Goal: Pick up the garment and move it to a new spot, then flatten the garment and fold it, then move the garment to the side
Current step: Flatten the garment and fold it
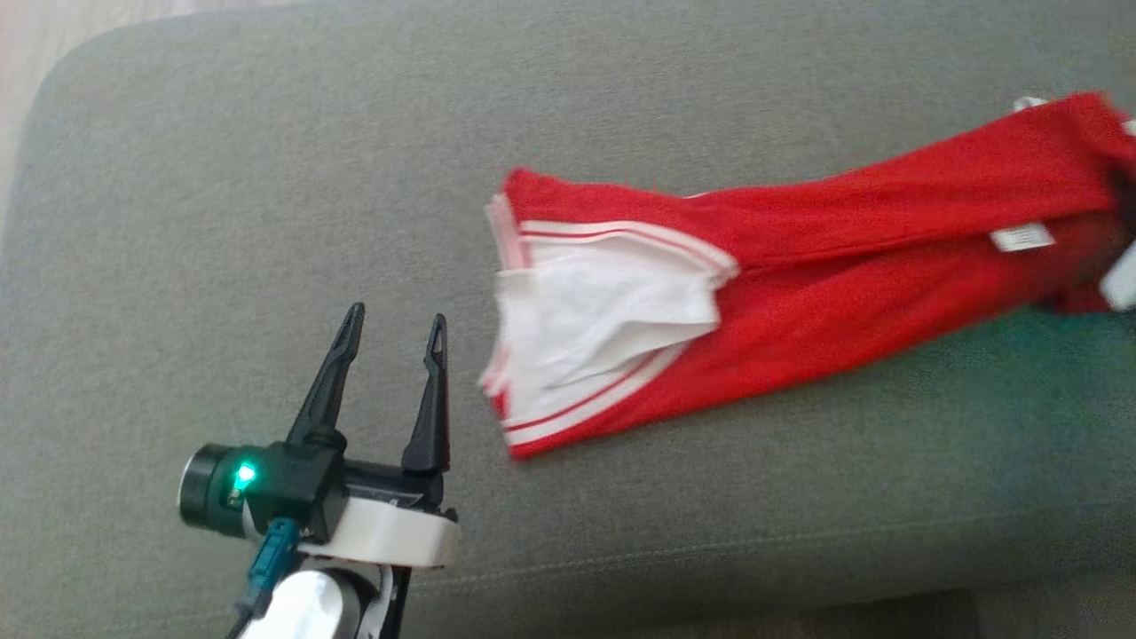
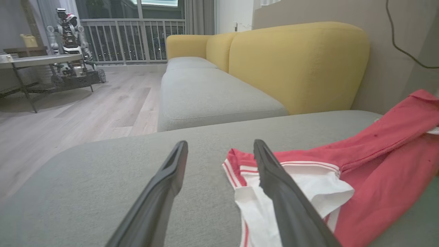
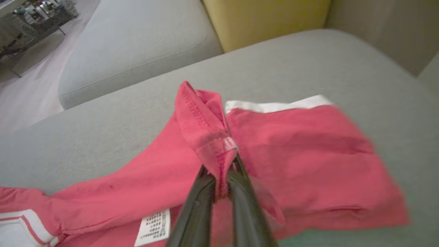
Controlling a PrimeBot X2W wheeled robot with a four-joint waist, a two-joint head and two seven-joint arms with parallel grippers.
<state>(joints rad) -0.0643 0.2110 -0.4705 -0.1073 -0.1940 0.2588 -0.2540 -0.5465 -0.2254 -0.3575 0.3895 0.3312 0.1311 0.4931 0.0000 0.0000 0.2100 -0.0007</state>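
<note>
The right pincer (image 3: 222,168) gripped a fold of the red garment (image 1: 843,257); the left pincer (image 1: 397,317) stood open near the grey cushion's (image 1: 222,177) front edge.

Soft, even indoor light falls on the grey cushion (image 1: 266,177); shadows are faint. In the head view the red garment (image 1: 843,257) smears with motion blur toward the right edge, while the left gripper (image 1: 397,312) looks crisp — its green lamp (image 1: 246,473) glowing. The left wrist view is sharp, its wide lens bowing the yellow backrest (image 2: 298,65); the windows (image 2: 137,37) behind are dark. The right wrist view is soft and blurred, most along the garment's right side.
</note>
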